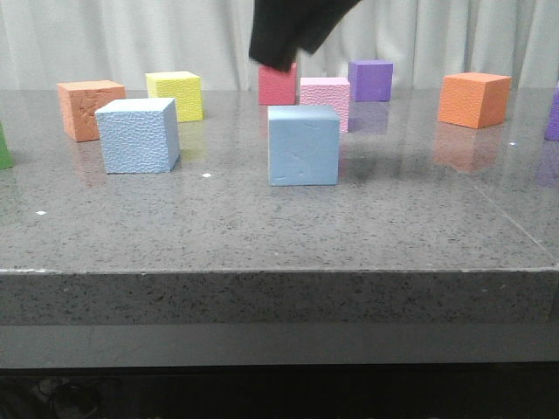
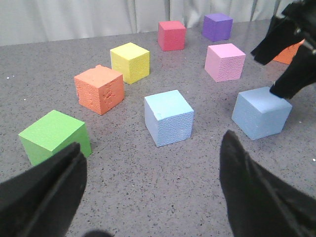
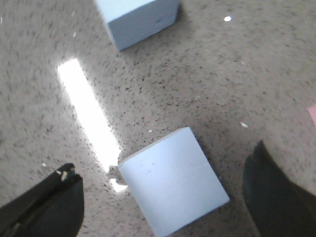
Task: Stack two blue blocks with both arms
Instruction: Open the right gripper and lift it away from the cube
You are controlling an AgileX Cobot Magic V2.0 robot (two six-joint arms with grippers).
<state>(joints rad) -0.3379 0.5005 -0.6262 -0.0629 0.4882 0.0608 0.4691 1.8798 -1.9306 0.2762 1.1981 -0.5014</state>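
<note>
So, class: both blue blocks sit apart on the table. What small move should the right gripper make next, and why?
Probably lower straight down: the right gripper hangs open above the nearer blue block, its fingers not yet alongside it.

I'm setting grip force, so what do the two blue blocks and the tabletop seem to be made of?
Both look like soft foam, matte. The left blue block has a pebbled, dimpled face; the centre blue block looks smoother, with faint dents. The tabletop looks like polished speckled stone or an imitation: grey flecks, and it mirrors the cubes. Both the right pincer and the left pincer are open.
</note>
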